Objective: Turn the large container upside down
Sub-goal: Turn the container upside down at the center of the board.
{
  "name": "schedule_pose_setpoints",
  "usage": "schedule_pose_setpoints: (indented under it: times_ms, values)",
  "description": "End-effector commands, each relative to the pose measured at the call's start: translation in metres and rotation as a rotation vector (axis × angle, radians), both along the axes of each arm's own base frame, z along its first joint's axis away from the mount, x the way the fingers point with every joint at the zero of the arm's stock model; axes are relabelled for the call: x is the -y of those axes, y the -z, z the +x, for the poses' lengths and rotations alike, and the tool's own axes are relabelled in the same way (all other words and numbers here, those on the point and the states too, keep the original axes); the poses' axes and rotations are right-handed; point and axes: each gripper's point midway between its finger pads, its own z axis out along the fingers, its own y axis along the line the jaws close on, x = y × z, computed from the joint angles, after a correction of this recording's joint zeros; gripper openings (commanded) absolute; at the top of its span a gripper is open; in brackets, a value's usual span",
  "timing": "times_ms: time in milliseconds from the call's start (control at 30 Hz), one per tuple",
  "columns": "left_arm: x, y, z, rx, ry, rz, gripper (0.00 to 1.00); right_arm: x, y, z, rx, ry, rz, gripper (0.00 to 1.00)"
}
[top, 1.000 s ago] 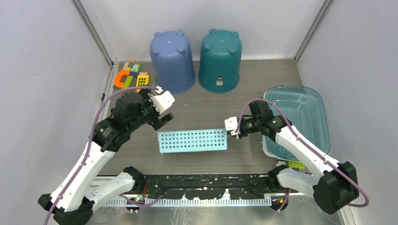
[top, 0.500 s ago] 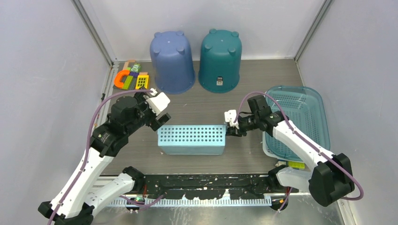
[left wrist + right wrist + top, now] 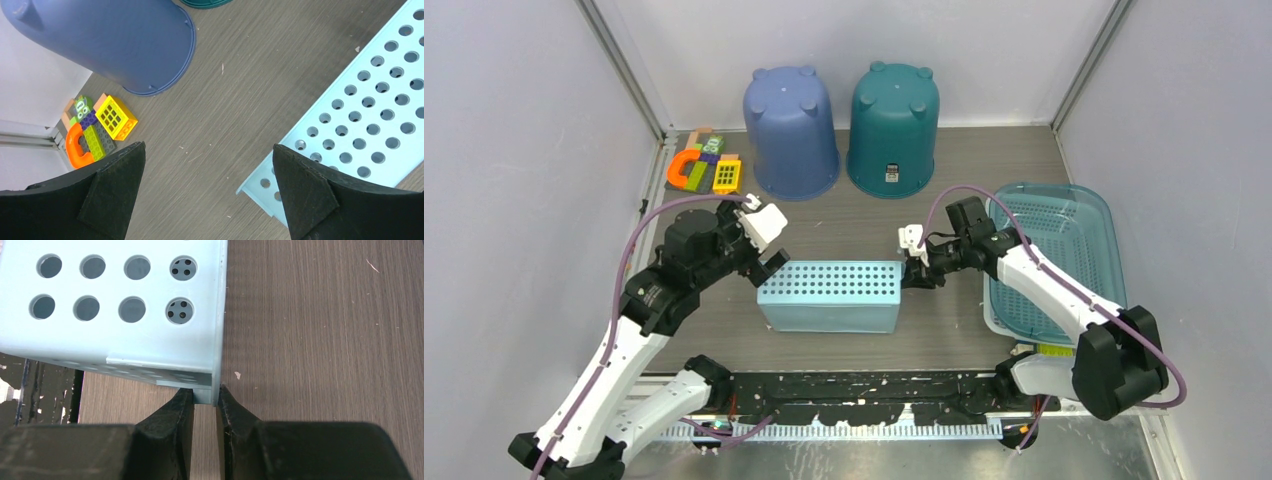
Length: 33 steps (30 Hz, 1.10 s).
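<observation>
The large container [image 3: 829, 295] is a light-blue box full of round holes, lying in the middle of the table with a holed face turned up and a plain face toward me. My right gripper [image 3: 914, 272] is shut on the rim at its right end. The right wrist view shows both fingers pinching that thin rim [image 3: 205, 392] below the holed wall [image 3: 125, 315]. My left gripper [image 3: 772, 262] hangs open just above the box's left end, touching nothing. From the left wrist, the box corner [image 3: 370, 115] lies beside the right finger of the open gripper [image 3: 207, 147].
An upturned blue bucket [image 3: 791, 130] and an upturned teal bucket [image 3: 893, 125] stand at the back. A teal mesh basket [image 3: 1074, 250] sits at the right, close behind my right arm. Toy bricks [image 3: 704, 168] lie at the back left.
The box has tilted in my right gripper's hold, and its plain face has come into view. My right wrist turned a little. My left gripper stayed open nearby.
</observation>
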Motion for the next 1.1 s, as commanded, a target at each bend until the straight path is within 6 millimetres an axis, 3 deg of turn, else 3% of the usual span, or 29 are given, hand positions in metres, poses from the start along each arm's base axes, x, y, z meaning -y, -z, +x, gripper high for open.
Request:
schedule_pose_setpoints:
  times_ms: [0, 433, 1067]
  values:
    - [0.007, -0.008, 0.001, 0.023, 0.023, -0.051, 0.99, -0.006, -0.014, 0.003, -0.014, -0.001, 0.043, 0.01]
    - [0.011, -0.002, 0.003, 0.008, 0.032, -0.053, 0.98, -0.007, -0.01, 0.009, -0.1, 0.037, 0.033, 0.01]
    - [0.011, 0.0, 0.007, -0.006, 0.021, -0.062, 0.98, -0.018, -0.034, 0.021, -0.232, 0.112, 0.068, 0.01]
